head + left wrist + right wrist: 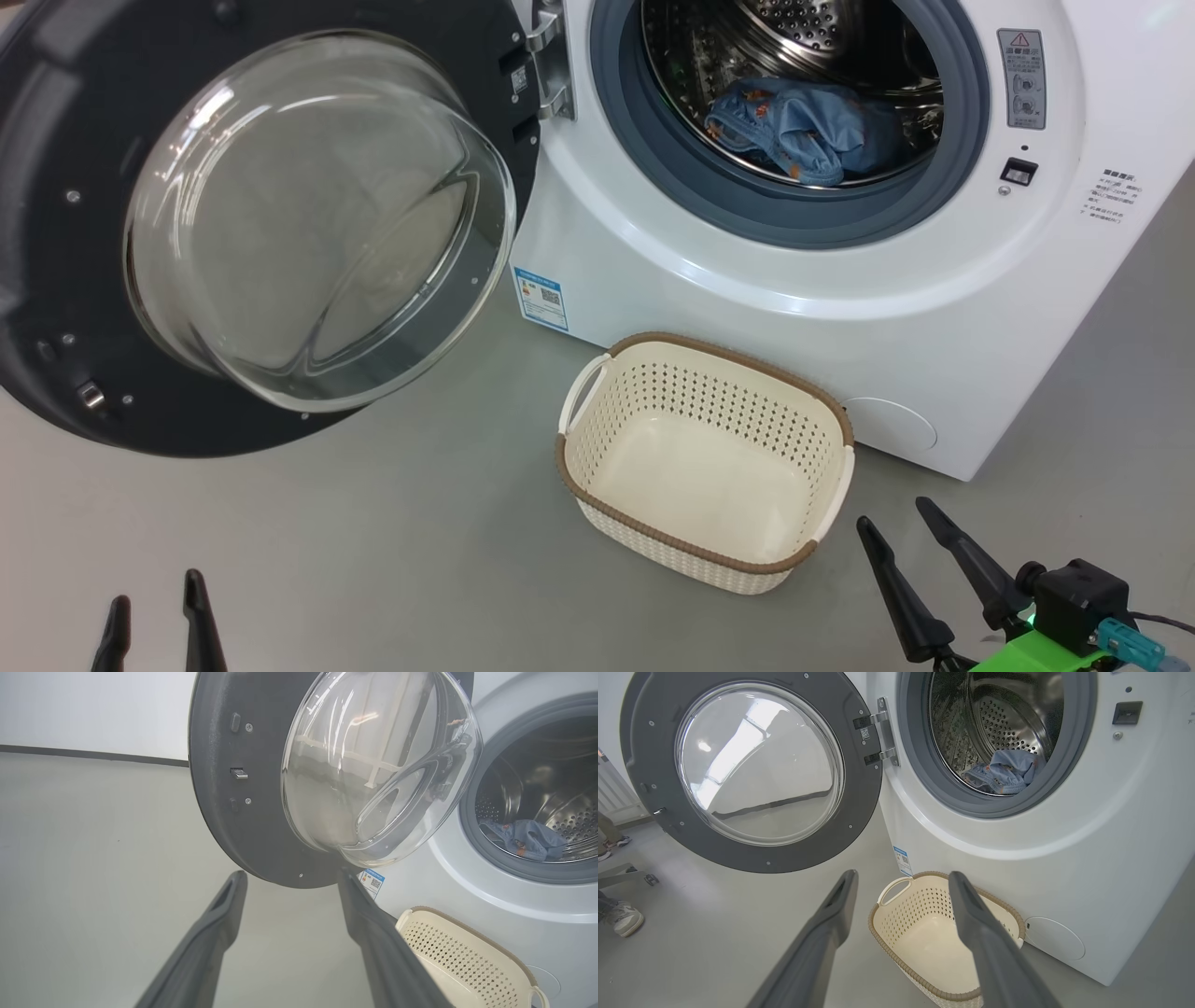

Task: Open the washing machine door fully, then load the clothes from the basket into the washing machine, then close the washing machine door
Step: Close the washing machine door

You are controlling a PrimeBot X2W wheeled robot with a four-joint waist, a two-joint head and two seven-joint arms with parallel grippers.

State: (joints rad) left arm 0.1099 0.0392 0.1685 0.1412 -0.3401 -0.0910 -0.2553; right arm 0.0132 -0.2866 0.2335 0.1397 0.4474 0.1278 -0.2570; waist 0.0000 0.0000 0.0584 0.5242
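Note:
The washing machine (840, 308) stands with its door (56, 308) swung wide to the left, the glass porthole (317, 215) bulging toward me. The clothes (803, 131) lie inside the steel drum, a crumpled light blue bundle, also seen in the left wrist view (528, 837) and the right wrist view (1004, 772). The basket (607, 411) sits on the floor in front of the machine with nothing in it. My left gripper (154, 597) is open at the lower left, below the door. My right gripper (896, 518) is open just right of the basket, holding nothing.
Grey floor (373, 541) spreads in front of the machine and under the door. In the right wrist view a person's shoes (623, 917) and a wheeled frame leg (630, 875) show at the far left, beyond the door. A white wall (93, 709) is behind the door.

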